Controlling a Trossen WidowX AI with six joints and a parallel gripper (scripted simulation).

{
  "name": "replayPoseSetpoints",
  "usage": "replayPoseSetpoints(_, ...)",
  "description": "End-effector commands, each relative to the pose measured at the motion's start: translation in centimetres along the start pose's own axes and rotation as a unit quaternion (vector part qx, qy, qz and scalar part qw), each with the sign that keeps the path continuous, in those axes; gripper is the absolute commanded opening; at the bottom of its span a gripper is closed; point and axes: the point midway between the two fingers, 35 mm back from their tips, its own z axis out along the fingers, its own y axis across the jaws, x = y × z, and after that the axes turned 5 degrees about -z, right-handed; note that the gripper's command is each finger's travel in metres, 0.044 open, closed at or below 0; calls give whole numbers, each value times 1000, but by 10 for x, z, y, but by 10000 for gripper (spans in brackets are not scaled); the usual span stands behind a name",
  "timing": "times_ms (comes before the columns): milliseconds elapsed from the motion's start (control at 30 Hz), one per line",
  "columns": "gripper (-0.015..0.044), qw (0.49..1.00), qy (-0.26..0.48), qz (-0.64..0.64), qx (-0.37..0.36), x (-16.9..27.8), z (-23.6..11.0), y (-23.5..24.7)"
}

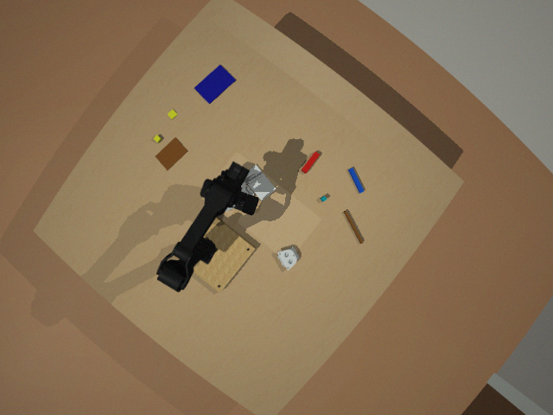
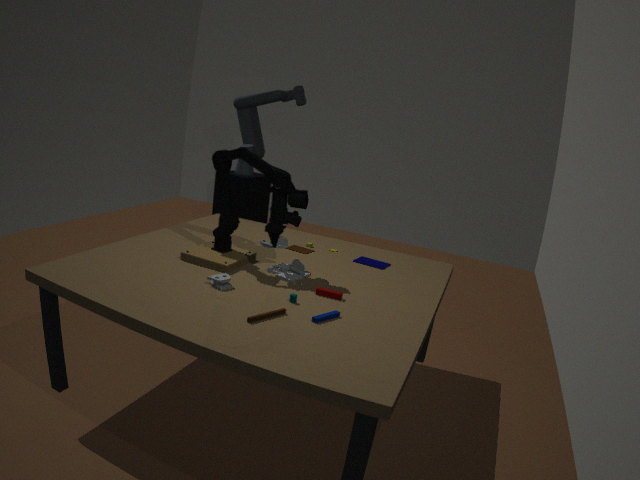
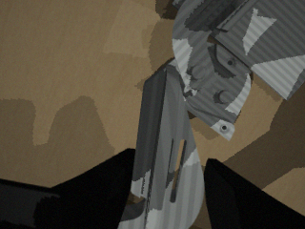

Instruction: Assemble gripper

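Observation:
My gripper (image 2: 275, 244) (image 3: 170, 162) is shut on a grey jaw (image 2: 282, 242) (image 3: 157, 110), its long slotted face upright between the fingertips, above the table. The gripper base (image 2: 281, 271) (image 3: 240, 102) lies below and ahead of it, with small round features and a screw hole showing. The other jaw (image 2: 298, 265) (image 3: 182, 50) stands at the base; how it sits on its pin is unclear. The arm and shadow partly hide them in the top view. The white housing plate (image 1: 288, 258) (image 2: 220, 279), with two round holes, lies apart, beyond the wooden mount's corner.
The wooden arm mount (image 1: 232, 263) (image 2: 206, 258) is near the base. A red bar (image 1: 310, 162) (image 2: 328, 293), blue bar (image 1: 356, 180) (image 2: 326, 316), brown stick (image 1: 353, 226) (image 2: 266, 315) and teal piece (image 1: 323, 198) (image 2: 293, 298) lie beyond. Brown (image 1: 171, 153) and blue (image 1: 215, 84) rectangles and two yellow pieces lie opposite.

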Motion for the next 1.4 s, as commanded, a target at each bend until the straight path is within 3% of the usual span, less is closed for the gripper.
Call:
replayPoseSetpoints(0, 134, 999, 5, 42, -3, 6, 3, -1)
replayPoseSetpoints(533, 134, 980, 6, 201, -1, 20, 5, -7)
replayPoseSetpoints(1367, 134, 982, 6, 188, -1, 20, 5, -7)
